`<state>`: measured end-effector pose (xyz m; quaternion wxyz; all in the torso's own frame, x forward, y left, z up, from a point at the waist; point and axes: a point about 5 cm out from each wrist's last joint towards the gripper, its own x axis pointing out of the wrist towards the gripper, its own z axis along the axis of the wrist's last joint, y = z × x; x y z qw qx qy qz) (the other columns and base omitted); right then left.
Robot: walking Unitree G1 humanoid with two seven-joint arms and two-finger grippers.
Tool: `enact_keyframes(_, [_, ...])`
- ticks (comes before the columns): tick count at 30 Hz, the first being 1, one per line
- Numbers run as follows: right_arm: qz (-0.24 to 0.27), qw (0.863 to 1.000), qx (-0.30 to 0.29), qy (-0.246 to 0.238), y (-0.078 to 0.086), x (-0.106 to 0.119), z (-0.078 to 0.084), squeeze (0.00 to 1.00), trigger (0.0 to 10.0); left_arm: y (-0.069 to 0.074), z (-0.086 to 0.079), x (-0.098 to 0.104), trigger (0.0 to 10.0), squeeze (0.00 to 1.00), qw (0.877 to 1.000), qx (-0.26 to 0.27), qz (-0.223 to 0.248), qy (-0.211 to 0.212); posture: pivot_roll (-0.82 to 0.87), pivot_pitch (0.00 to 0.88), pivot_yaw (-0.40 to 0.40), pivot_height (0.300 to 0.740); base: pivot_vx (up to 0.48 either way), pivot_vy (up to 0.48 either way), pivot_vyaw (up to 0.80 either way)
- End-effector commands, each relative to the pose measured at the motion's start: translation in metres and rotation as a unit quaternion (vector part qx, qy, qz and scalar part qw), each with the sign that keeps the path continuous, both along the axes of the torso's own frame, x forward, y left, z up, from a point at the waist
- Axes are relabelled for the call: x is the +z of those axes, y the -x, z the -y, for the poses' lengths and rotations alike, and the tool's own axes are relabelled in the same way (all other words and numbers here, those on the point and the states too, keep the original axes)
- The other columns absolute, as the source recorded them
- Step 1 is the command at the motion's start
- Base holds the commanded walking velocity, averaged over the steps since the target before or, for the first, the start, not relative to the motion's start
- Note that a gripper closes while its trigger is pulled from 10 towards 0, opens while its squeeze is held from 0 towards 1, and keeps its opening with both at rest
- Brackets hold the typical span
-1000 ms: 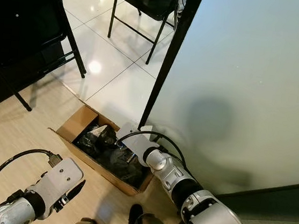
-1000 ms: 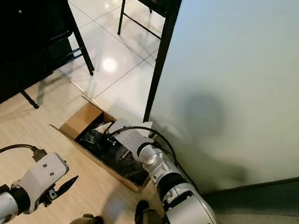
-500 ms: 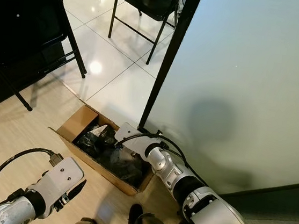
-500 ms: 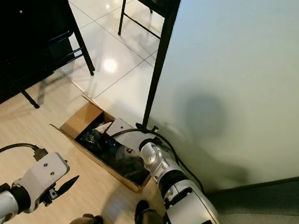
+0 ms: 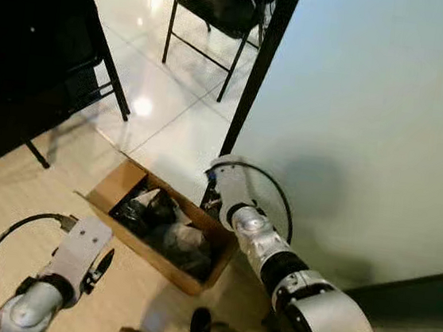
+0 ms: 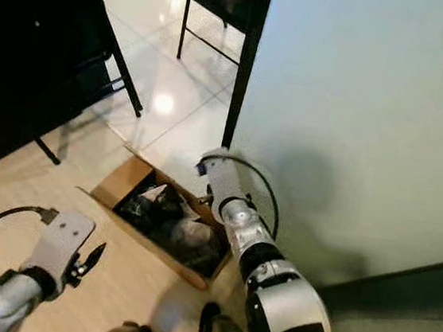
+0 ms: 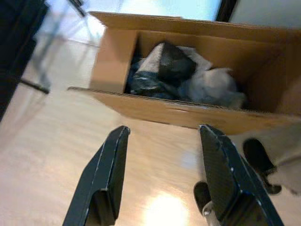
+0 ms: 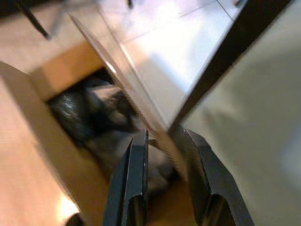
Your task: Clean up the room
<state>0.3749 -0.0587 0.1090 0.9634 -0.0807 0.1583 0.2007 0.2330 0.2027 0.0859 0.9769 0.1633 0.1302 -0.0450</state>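
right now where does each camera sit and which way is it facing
Eye views: on the head, looking down at the cardboard box on the floor; both silver arms show.
Left wrist view: low over the wood floor, facing the box's side; left pincer open.
Right wrist view: above the box's far wall; right pincer open.
Shared by all: the box and its dark bags.

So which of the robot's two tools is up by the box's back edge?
The right tool, its fingers straddling the cardboard box's far wall. The left tool hangs open over the wooden floor in front.
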Motion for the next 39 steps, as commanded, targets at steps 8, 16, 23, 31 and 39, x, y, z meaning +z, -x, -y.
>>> enact_keyframes(8, [0.001,0.997,-0.052,-0.053,0.039,-0.034,0.034,0.00,10.0,-0.012,0.023,-0.020,10.0,0.00,0.999,0.020,-0.028,0.032,-0.02,0.149,-0.005,0.740,0.000,0.000,0.00])
enact_keyframes(16, [-0.010,0.989,-0.101,-0.109,0.060,-0.036,0.063,0.00,10.0,-0.025,0.026,-0.014,10.0,0.00,0.998,0.028,-0.005,0.053,-0.04,0.147,0.040,0.740,0.000,0.000,0.00])
enact_keyframes(23, [-0.002,0.990,-0.119,-0.071,0.071,-0.038,0.076,0.00,10.0,-0.026,0.021,-0.013,10.0,0.00,0.995,0.059,-0.004,0.083,-0.04,0.131,0.040,0.740,0.000,0.000,0.00])
enact_keyframes(31, [-0.028,0.992,-0.116,-0.052,0.075,-0.044,0.076,0.00,10.0,-0.023,0.021,-0.014,10.0,0.00,0.993,0.082,0.000,0.084,-0.03,0.130,-0.004,0.740,0.000,0.000,0.00])
enact_keyframes(39, [-0.030,0.993,-0.107,-0.050,0.080,-0.043,0.070,0.00,10.0,-0.025,0.025,-0.014,10.0,0.00,0.993,0.074,0.000,0.087,-0.03,0.130,-0.011,0.740,0.000,0.000,0.00])
